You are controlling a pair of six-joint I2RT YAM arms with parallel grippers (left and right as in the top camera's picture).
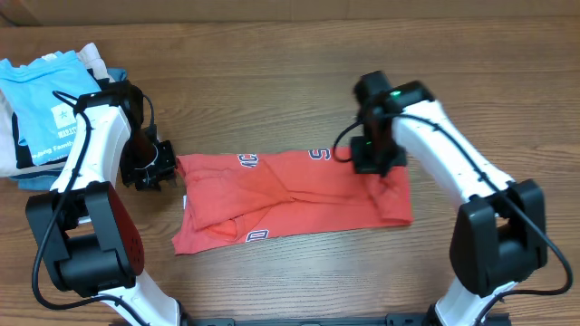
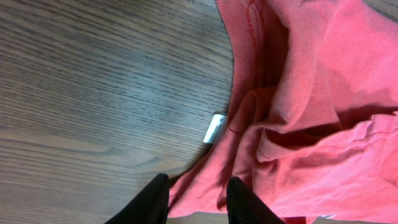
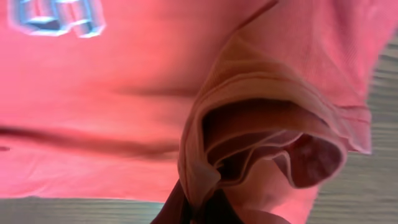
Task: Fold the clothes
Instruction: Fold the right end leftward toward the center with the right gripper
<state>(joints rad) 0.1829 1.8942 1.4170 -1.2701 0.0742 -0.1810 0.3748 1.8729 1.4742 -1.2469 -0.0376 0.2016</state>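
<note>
A: Where's the shirt (image 1: 290,195)?
B: Rumpled on the table (image 1: 272,54), lettering showing. The right gripper (image 1: 379,163) is clamped tight on its right end, cloth bunched.
A: And the left gripper (image 1: 163,169)?
B: At the shirt's left edge, jaws partly apart, hem lying loose below them. 1 blue tee (image 1: 41,100) lies farther left.

Desk (image 1: 272,54): brown wood grain. Holds: one coral-red T-shirt (image 1: 299,195), crumpled, centre; one stack of folded garments (image 1: 11,149), light blue T-shirt (image 1: 41,109) topmost, far-left corner.

T-shirt (image 3: 124,124) folds hide only the right hand's fingertips; the tag (image 2: 213,128) print is too small to read.
</note>
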